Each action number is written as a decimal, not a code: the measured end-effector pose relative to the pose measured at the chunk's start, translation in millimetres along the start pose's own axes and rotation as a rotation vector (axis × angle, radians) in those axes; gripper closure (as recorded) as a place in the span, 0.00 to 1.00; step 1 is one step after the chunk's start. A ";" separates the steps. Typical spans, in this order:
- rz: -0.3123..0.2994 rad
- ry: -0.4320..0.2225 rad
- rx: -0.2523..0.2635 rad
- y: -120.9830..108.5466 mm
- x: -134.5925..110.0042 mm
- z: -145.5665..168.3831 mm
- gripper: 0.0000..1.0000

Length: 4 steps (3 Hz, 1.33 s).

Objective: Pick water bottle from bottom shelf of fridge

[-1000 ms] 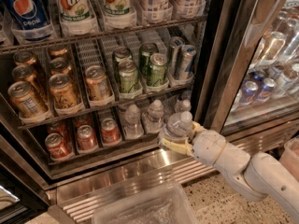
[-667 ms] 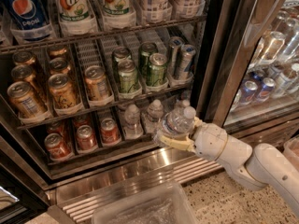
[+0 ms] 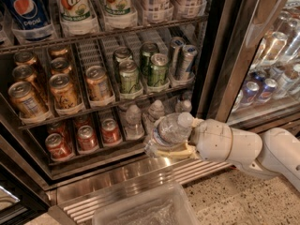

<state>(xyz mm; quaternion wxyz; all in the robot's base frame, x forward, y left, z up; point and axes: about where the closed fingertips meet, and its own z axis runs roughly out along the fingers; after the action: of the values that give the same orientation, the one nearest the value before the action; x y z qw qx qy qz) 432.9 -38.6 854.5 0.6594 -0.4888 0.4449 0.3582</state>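
My gripper (image 3: 171,142) is shut on a small clear water bottle (image 3: 169,131) with a white cap. It holds the bottle tilted, cap pointing right toward the wrist, just in front of the fridge's bottom shelf (image 3: 93,151). The white arm reaches in from the lower right. Three more clear water bottles stand on the bottom shelf behind it: one (image 3: 133,121) at the left, one (image 3: 155,110) in the middle, one (image 3: 184,106) at the right. Red cans (image 3: 86,137) stand on the same shelf further left. The fridge (image 3: 220,55) stands open, with a steel base grille (image 3: 140,179).
The rack above holds orange cans (image 3: 61,90) and green cans (image 3: 129,76). Large soda bottles (image 3: 75,6) fill the top rack. A glass door (image 3: 272,69) at the right shows more bottles. A clear plastic bin (image 3: 145,210) sits on the floor below the grille.
The gripper has drawn back out of the shelf toward me and a little left, taking the water bottle with it. The bottle has tilted over from upright.
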 end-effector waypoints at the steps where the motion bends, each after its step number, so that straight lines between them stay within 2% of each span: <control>1: -0.045 0.092 -0.063 4.8 -28.1 17.3 1.00; 2: -0.086 0.180 -0.090 -1.5 -49.9 37.3 1.00; 3: -0.111 0.201 -0.086 -12.2 -68.0 46.5 1.00; 4: -0.135 0.171 -0.059 -25.8 -91.9 46.8 1.00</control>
<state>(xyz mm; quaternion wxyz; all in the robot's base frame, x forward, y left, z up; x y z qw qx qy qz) 435.4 -3.7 954.9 0.6270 -0.5657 0.4549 0.2826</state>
